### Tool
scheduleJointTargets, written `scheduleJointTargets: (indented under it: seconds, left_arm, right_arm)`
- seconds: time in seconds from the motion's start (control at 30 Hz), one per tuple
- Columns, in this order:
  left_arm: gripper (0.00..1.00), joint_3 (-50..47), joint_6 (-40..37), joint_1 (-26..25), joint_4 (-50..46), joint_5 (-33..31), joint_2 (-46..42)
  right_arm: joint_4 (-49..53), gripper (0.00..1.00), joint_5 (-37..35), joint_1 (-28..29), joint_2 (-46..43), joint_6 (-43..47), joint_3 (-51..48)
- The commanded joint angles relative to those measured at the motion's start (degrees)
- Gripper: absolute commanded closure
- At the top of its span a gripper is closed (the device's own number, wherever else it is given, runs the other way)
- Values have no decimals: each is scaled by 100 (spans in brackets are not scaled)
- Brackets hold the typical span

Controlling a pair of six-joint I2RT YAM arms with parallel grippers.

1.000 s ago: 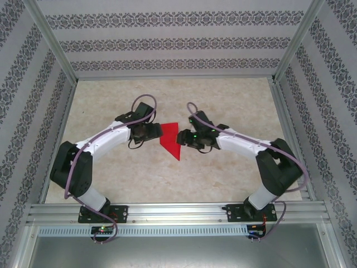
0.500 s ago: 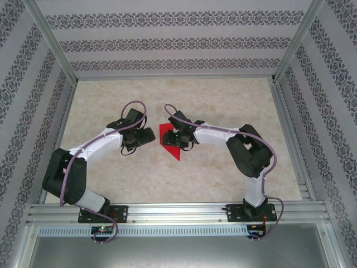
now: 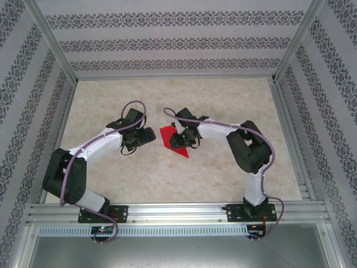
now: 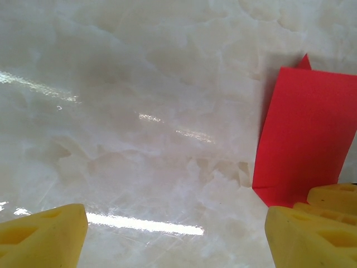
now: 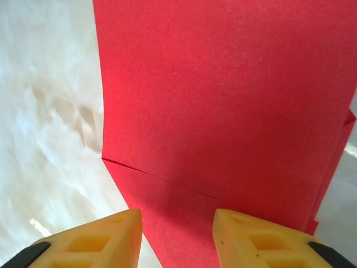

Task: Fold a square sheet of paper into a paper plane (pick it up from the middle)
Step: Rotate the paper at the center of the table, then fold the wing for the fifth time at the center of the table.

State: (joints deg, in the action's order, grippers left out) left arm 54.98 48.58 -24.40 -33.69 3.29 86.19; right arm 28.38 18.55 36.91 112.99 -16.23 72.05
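**Mid-fold: right gripper over the paper, left gripper beside it**

The paper (image 3: 167, 137) lies near the middle of the table (image 3: 234, 100), between the two grippers. It is no longer a flat square. From above it shows a straight far edge and narrows to a point toward the near side, and the right wrist view shows a crease across it (image 5: 159, 180). I judge the task to be partway through its early folds, with a flap being pressed or taken hold of and the dart shape not yet made.

The right gripper (image 3: 179, 140) sits over the paper's right part. In its wrist view the jaws (image 5: 177, 240) are about half open, with red paper across the gap between them. The gap is too wide for a clamp on a thin sheet, so I read nothing as held.

The left gripper (image 3: 149, 136) is just beside the paper's left edge and apart from it. Its jaws (image 4: 175, 237) are wide open over bare table and hold nothing. The paper (image 4: 307, 139) is off to its right.

The next move probably calls for the right jaws to pinch a layer or flatten the crease. The left gripper would need to come onto the sheet and pin it, because loose paper slides easily on this glossy top.

The left arm (image 3: 95, 146) reaches forward and bends inward, with its wrist low. The right arm (image 3: 223, 131) is folded at a high elbow, and its forearm reaches leftward to the paper.
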Motion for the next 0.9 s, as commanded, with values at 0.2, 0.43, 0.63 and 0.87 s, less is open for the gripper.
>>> scheduleJointTargets:
  seconds: [0.2, 0.43, 0.63, 0.87]
  left_arm:
    - [16, -179, 119, 63, 474, 359, -94]
    - [16, -488, 237, 20, 1093, 793, -136]
    - [16, -641, 387, -127, 1640, 1113, -69]
    - [17, -723, 569, -292, 2164, 1417, 171]
  right_arm:
    - [426, 53, -245, -179, -1245, 396, -306]
    - [-707, 55, -941, 18, -1855, -1805, -1201]
    - [-1040, 57, -792, 82, -1628, -2253, -1374]
    - [-1248, 59, -624, -99, -1212, -2230, -1398]
